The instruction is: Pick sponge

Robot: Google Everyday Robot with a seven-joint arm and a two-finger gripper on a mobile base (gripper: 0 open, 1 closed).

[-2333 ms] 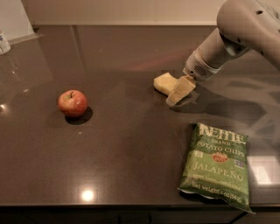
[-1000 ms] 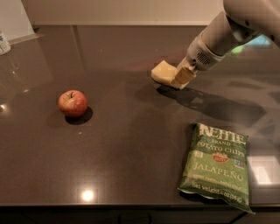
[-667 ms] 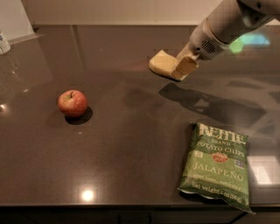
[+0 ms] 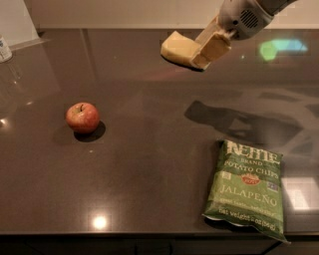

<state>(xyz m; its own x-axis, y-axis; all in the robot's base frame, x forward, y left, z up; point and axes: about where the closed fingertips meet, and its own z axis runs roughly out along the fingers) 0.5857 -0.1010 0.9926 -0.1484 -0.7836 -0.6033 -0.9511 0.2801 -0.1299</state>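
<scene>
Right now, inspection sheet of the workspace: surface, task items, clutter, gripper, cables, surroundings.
Surface: dark glossy counter, with light glare spots near the front edge.
Job's things: pale yellow sponge, held in the air above the far part of the counter, off the surface.
Clutter: red apple at left, standing alone; green jalapeño chip bag lying flat at front right.
Grippers: gripper at top right, jaws closed on the sponge's right end.
Cables: nothing seen.
Surroundings: pale wall behind the counter; part of a bottle at the left edge.
</scene>
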